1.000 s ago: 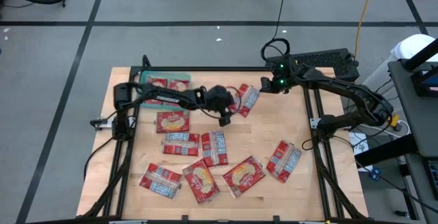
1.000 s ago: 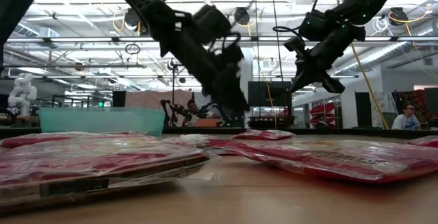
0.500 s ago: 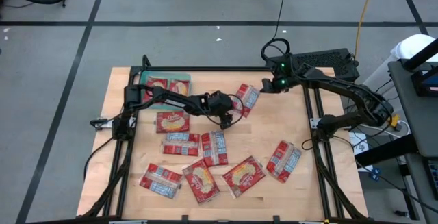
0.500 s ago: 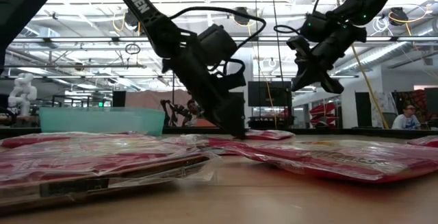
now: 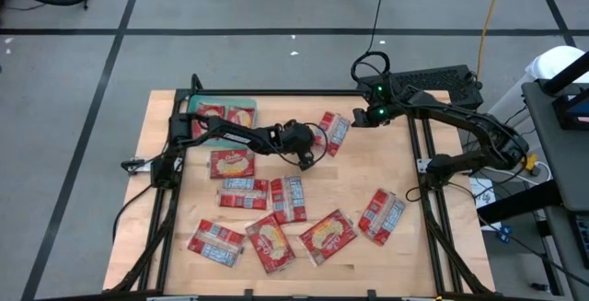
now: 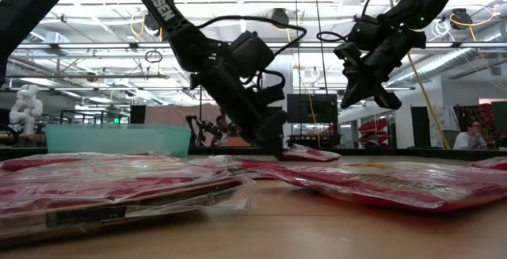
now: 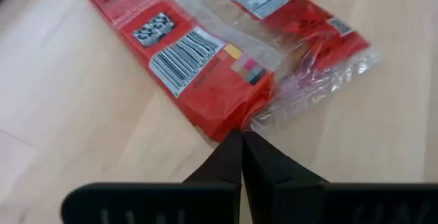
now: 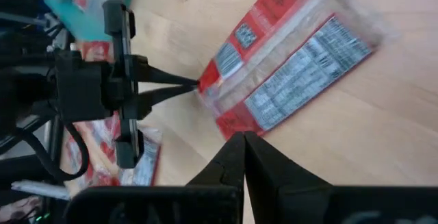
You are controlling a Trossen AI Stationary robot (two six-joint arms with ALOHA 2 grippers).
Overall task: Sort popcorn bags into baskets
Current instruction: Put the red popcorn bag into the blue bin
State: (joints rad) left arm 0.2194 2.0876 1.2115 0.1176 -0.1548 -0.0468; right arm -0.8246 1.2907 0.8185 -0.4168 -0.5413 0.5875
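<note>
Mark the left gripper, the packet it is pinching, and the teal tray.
left gripper (image 7: 242, 136): left wrist view, at the closed fingertips.
pinched popcorn bag (image 7: 205, 66): left wrist view, red barcode panel.
teal tray (image 6: 117, 139): low view, front wall.

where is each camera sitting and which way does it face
High: above the table, looking straight down; both arms, tray, scattered bags.
Low: at tabletop height, looking level into the room; both arms come down from above, tray at left.
Left wrist: on the left arm, looking past the shut left gripper pinching a bag at its corner.
Right wrist: on the raised right arm, looking down past the shut right gripper.
Shared: the right wrist view also shows that bag and the left gripper on it.
</note>
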